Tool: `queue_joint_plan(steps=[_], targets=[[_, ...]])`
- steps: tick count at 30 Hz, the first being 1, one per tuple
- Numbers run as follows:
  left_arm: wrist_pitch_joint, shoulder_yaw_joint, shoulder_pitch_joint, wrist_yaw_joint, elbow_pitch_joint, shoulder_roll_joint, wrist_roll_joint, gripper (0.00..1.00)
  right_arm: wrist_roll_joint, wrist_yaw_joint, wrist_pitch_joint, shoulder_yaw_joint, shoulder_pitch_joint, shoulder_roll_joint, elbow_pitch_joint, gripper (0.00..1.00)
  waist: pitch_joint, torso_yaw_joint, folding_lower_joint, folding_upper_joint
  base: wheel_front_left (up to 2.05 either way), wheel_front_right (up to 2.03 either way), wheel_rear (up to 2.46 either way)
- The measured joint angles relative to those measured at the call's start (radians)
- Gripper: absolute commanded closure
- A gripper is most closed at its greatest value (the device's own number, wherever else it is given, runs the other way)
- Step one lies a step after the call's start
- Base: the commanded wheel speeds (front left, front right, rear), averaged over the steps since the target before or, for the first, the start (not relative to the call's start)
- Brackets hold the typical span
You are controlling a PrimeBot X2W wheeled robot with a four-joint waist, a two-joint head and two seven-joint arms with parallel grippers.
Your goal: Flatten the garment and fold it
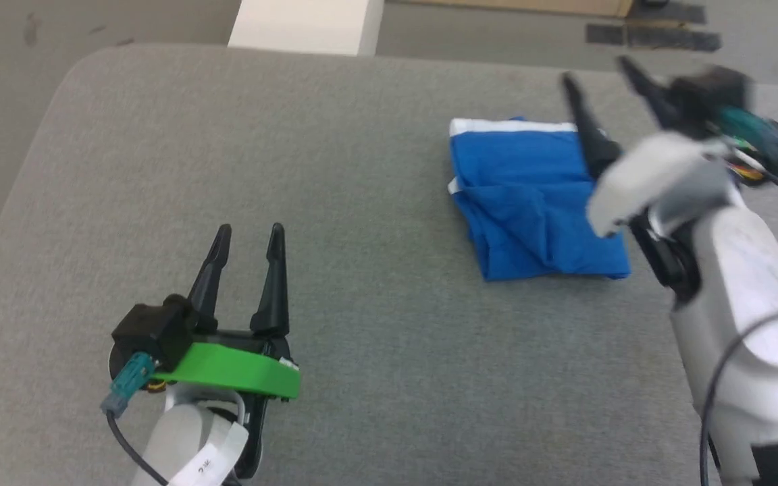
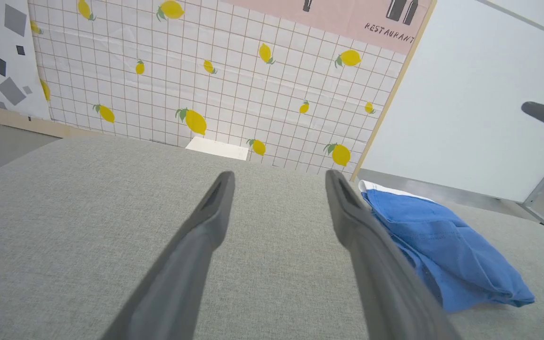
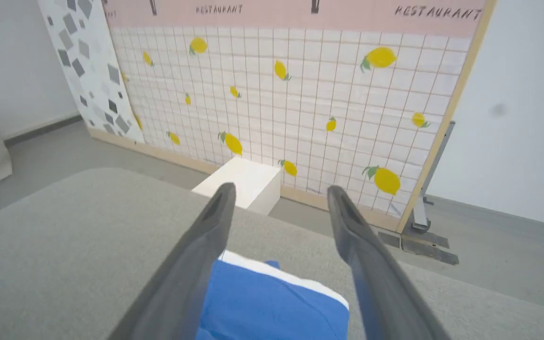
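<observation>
Grey fabric tabletop [image 1: 362, 351] carries one folded blue garment [image 1: 531, 202], right of centre, white stripe along its far edge. Two grippers: left gripper [image 1: 248, 233], fingers spread and empty, well apart from it; right gripper [image 1: 597, 71] above its right edge, fingers parted, holding nothing. One white box [image 1: 304, 27] stands beyond.

Head view: the right gripper [image 1: 597, 70] and its wrist are motion-blurred, with the finger outlines smeared; the right gripper covers part of the right edge of the garment [image 1: 531, 202]; the printing on the label [image 1: 203, 466] on the left arm [image 1: 173, 432] is too small to read.

Left wrist view: one finger [image 2: 371, 245] of the left gripper [image 2: 280, 174] runs along the garment's left edge; a finger of the right gripper is cut off by the right border.

Right wrist view: the garment runs off the bottom border — its left side lies behind one of the gripper's fingers.
</observation>
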Motion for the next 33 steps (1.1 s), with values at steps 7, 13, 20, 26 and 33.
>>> queue_joint_plan(steps=[7,13,20,26,33], targets=[[0.000,0.014,0.038,0.000,0.007,0.000,0.000,0.00,-0.021,0.000,-0.220,-0.136,0.216,0.039,-0.123,0.00,-0.060,-0.040,-0.0001,0.0000,0.00,0.00,0.00],[0.000,0.021,0.071,0.000,0.009,0.000,0.000,0.00,-0.025,0.000,-0.306,-0.176,0.400,0.054,-0.187,0.00,-0.108,-0.068,-0.0001,0.0000,0.00,0.00,0.00],[0.000,0.034,0.103,0.002,0.008,0.000,0.000,0.00,-0.031,0.000,-0.331,-0.189,0.563,0.058,-0.219,0.00,-0.158,-0.095,-0.0001,0.0000,0.00,0.00,0.00],[0.000,0.034,0.131,0.002,0.007,0.000,0.002,0.00,-0.020,0.000,-0.340,-0.206,0.658,0.059,-0.245,0.00,-0.188,-0.112,-0.0001,0.0000,0.00,0.00,0.00],[0.000,0.043,0.145,0.002,0.008,0.000,0.011,0.00,-0.016,0.000,-0.341,-0.211,0.691,0.059,-0.259,0.00,-0.195,-0.128,-0.0001,0.0000,0.00,0.00,0.00]])
